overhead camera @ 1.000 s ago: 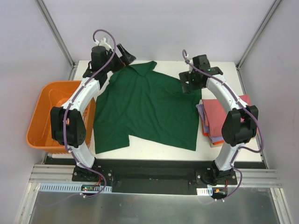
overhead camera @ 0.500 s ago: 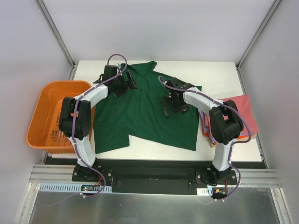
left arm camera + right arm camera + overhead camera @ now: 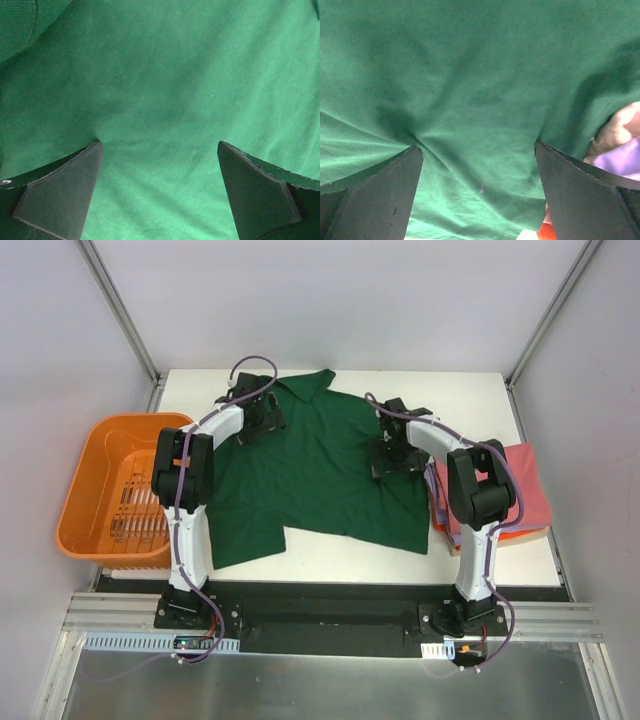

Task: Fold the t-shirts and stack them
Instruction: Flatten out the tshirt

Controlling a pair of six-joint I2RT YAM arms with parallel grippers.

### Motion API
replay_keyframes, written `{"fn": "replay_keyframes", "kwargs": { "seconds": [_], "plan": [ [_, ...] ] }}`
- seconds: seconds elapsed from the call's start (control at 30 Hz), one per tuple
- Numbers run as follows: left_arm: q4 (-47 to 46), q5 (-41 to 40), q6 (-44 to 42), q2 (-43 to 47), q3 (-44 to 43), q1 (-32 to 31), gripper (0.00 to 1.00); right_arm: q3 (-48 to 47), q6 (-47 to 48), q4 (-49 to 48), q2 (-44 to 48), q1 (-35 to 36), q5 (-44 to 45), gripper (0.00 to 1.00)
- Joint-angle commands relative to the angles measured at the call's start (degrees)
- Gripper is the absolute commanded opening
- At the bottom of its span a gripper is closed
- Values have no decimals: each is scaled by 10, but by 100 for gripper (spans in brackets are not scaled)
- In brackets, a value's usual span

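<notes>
A dark green collared t-shirt (image 3: 320, 480) lies spread flat across the middle of the table. My left gripper (image 3: 262, 418) is open and pressed down on its left shoulder area; in the left wrist view my left gripper (image 3: 159, 146) has its fingertips (image 3: 75, 185) wide apart on the green cloth (image 3: 165, 75). My right gripper (image 3: 392, 455) is open on the shirt's right side, and in the right wrist view my right gripper (image 3: 477, 147) presses wrinkled green cloth (image 3: 470, 65). A stack of folded t-shirts (image 3: 520, 485), pink-red on top, lies at the table's right edge, and its lavender one (image 3: 620, 160) peeks in beside the right finger.
An orange slotted basket (image 3: 85, 490) stands on the table's left side. The white table (image 3: 460, 400) shows bare at the back right. Grey walls and metal frame posts close in the back and sides.
Both grippers have come from the far edge down onto the shirt, still open. The right gripper swung left, then back right. The shirt's lower right hem has slid a little to the right.
</notes>
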State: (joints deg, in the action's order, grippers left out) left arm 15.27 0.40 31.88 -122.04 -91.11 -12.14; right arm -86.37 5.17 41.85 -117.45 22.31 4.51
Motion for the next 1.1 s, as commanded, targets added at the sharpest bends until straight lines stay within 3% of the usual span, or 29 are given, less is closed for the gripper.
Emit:
{"fn": "replay_keyframes", "kwargs": {
  "seconds": [0.0, 0.33, 0.43, 0.53, 0.77, 0.9, 1.07],
  "plan": [
    [54, -46, 15, -29, -53, 21, 99, -50, 17, 29, -30, -28, 6, 96],
    [90, -62, 35, -16, -96, 43, 99, -81, 57, 42, -9, -36, -20, 96],
    [91, -16, 8, 16, -129, 38, 99, -83, 65, 40, 33, -34, -35, 96],
    [91, -21, -19, 92, -122, 15, 99, -61, 69, 35, 103, -17, -29, 96],
    [87, -59, -63, 307, 46, -86, 99, 91, -2, -7, 324, 42, 32, 96],
    [76, -45, -29, 425, 186, -114, 99, 242, -66, -89, 484, 48, 28, 96],
    [71, -53, 6, 557, 314, -126, 99, 388, -81, -215, 654, 44, 28, 96]
  ]
}}
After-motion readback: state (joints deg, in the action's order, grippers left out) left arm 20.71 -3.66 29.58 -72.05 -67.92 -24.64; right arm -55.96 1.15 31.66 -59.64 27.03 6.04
